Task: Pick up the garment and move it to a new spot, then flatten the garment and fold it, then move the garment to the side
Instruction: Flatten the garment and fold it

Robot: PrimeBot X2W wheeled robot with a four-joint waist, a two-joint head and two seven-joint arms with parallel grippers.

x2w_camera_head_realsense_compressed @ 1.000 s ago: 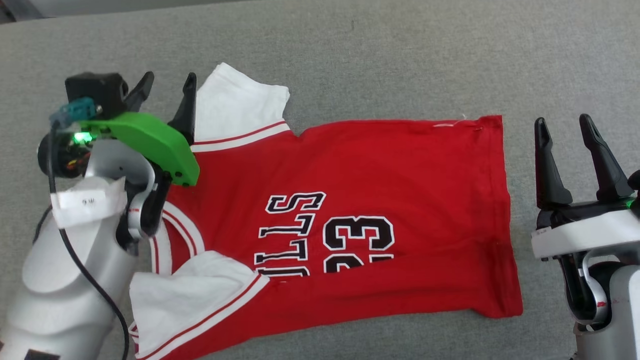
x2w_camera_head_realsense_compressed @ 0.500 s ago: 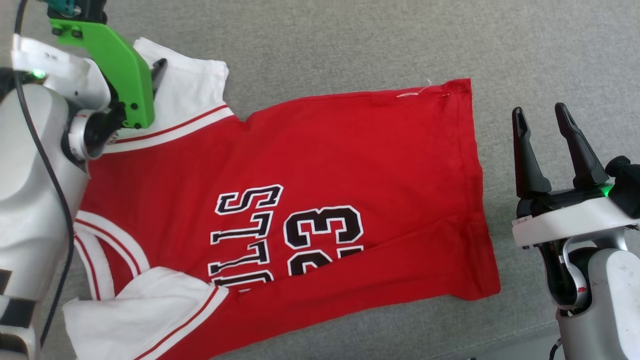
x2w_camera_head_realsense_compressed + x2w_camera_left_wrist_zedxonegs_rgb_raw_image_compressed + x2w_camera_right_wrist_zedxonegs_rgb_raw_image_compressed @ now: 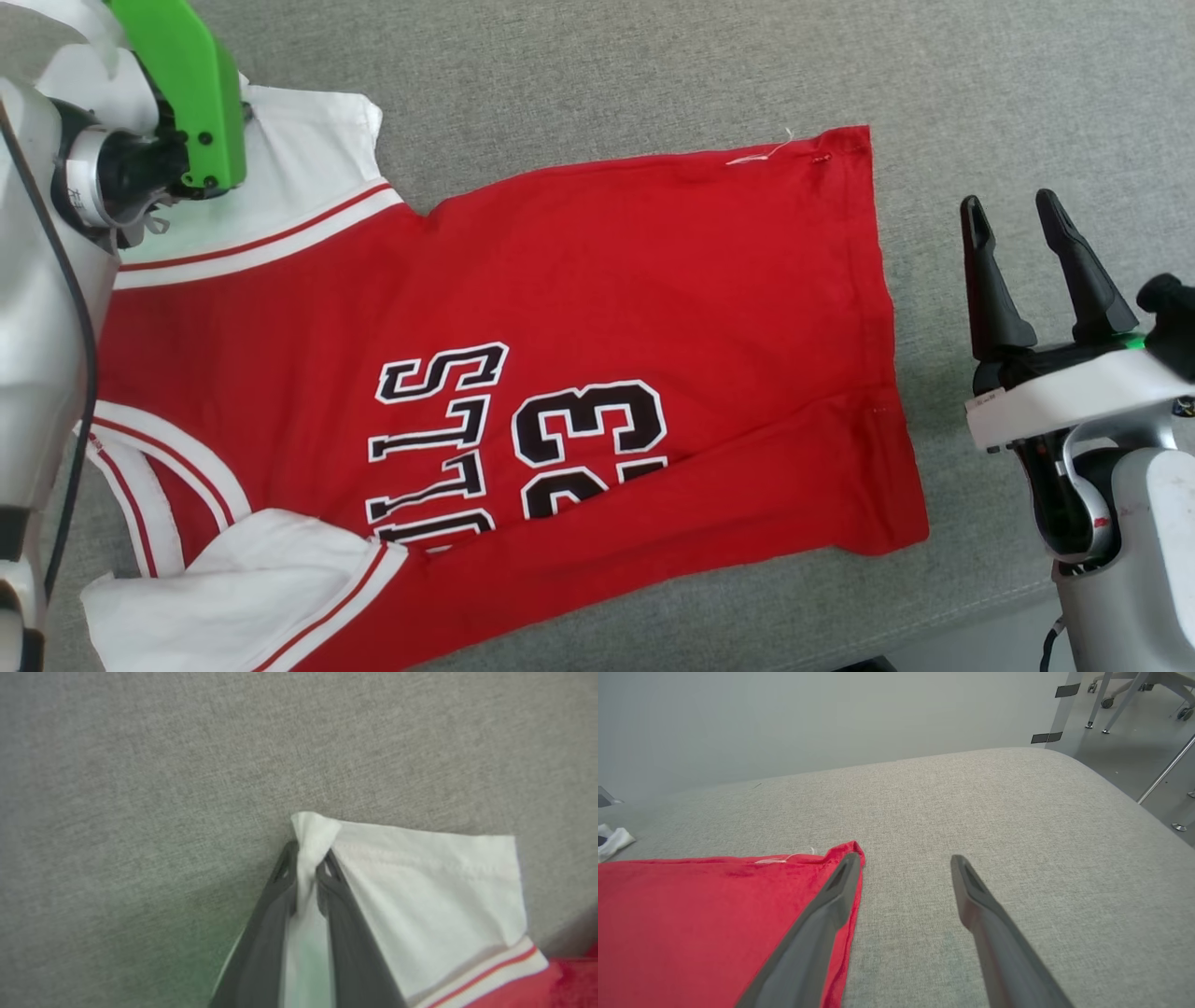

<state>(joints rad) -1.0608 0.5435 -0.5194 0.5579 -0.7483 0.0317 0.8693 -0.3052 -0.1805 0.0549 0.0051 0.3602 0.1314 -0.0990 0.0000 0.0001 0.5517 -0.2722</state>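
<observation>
The left wrist view shows the left end effector point(image 3: 306, 863) clamped on a corner of the white sleeve point(image 3: 420, 896), which a green bracket point(image 3: 187, 84) hides in the head view. The red knit T-shirt with black block numerals point(image 3: 607, 280) lies flat to its right on the grey woven table point(image 3: 653, 75). The right end effector point(image 3: 1013, 201) gapes empty, hem just left; pale wall point(image 3: 784, 718) beyond.

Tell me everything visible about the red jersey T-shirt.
The jersey T-shirt is red cloth with white sleeves, red-and-white striped trim and black, white-edged "23" and letters. It lies spread, print up, on the grey upholstered surface, the near sleeve folded onto its body. The left claw pinches the far sleeve at its corner; the right claw is open beside the hem.
</observation>
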